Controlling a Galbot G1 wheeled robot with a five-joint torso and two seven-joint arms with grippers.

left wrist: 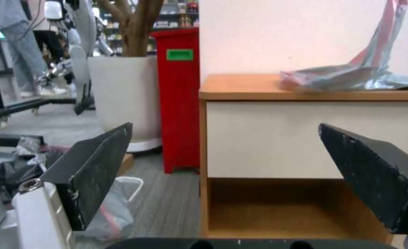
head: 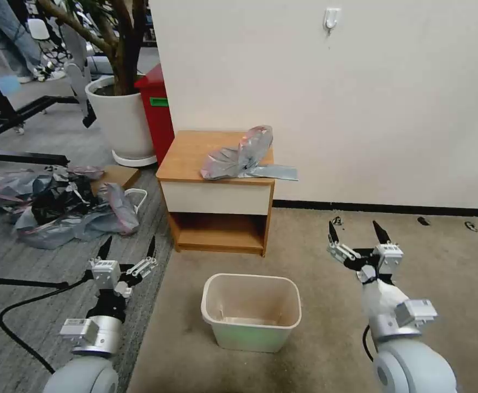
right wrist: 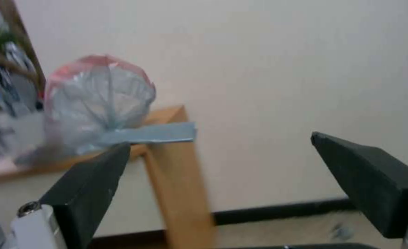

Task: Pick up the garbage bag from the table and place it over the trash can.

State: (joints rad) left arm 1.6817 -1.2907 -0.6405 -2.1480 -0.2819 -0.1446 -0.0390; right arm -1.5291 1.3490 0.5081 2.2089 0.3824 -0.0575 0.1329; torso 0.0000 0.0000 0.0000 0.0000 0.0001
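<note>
Crinkled grey translucent plastic, the garbage bag with its pink-red drawstring band lay on the right part of the table, a small low nightstand with a light-brown wooden top, a white drawer front and an open shelf beneath, one flat strip overhanging the right edge; the trash can, a small cream-beige plastic bin with rounded corners, stood on the floor nearer than the table; the left gripper hung low at the near left with its fingers spread wide and nothing between them; the right gripper hung at the near right, equally wide and empty.

From the left wrist, the bag rested on the wooden top, beyond the splayed black fingers.

From the right wrist, the bag bulged upward at the table's corner, far past the parted fingers.
</note>
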